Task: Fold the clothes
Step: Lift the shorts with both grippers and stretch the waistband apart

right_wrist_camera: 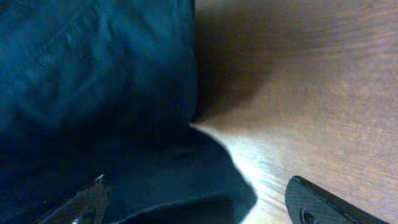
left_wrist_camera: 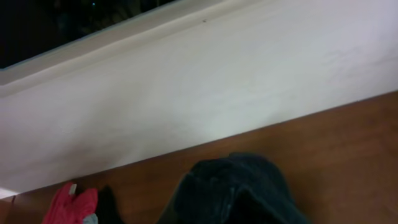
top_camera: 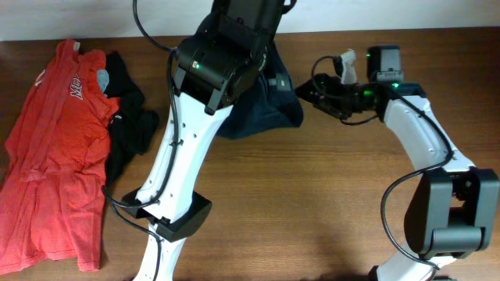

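The shirt (top_camera: 55,148) and black garment (top_camera: 129,125) are lying aside, left. The left gripper, hidden under its arm (top_camera: 211,70), is pinched shut, seemingly lifting the shorts (top_camera: 266,109) at far centre. The right gripper (top_camera: 311,95) is gaping beside their edge, probably readying a second hold.

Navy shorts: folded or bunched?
Bunched, not folded. The navy shorts hang rumpled from the left gripper, their edge between the fingers of the open right gripper.

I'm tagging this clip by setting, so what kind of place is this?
Probably a robotics lab or test bench rather than a home: a left arm and a right arm work at a wooden table by a plain white wall, with navy shorts and a red-orange T-shirt to handle.
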Robot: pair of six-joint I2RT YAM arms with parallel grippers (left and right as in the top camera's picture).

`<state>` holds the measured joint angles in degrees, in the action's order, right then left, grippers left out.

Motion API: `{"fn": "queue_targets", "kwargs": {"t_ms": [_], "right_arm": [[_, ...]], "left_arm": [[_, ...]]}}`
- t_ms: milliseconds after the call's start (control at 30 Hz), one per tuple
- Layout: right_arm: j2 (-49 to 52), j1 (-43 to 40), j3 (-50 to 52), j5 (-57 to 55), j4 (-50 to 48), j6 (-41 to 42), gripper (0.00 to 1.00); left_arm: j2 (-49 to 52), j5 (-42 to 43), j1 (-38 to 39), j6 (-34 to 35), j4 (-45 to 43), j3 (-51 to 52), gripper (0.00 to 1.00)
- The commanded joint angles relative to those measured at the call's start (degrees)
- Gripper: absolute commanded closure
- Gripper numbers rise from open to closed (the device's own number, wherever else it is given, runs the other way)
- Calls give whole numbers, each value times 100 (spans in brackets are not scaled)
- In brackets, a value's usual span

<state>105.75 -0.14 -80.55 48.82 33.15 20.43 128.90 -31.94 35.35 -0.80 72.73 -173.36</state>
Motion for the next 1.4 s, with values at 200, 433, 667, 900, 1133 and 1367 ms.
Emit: {"fn": "queue_targets", "kwargs": {"t_ms": [200, 433, 667, 900, 1133, 1367], "right_arm": [[-28, -138, 37, 175, 190, -369, 5], [-26, -319, 37, 157, 164, -374, 3], [-26, -595, 37, 203, 326, -614, 1], [-26, -175, 44, -142, 431, -767, 2], [46, 306, 44, -658, 157, -334, 2], [728, 748, 44, -815, -822, 354, 3]], "left_arm": [[-190, -90, -251, -4, -164, -31, 99], [-184, -90, -262, -7, -216, -31, 99], [-70, -87, -328, -4, -332, -13, 99], [26, -87, -310, -4, -326, -13, 99], [26, -85, -310, -4, -284, -13, 99], [26, -87, -278, -4, -151, -13, 99]]}}
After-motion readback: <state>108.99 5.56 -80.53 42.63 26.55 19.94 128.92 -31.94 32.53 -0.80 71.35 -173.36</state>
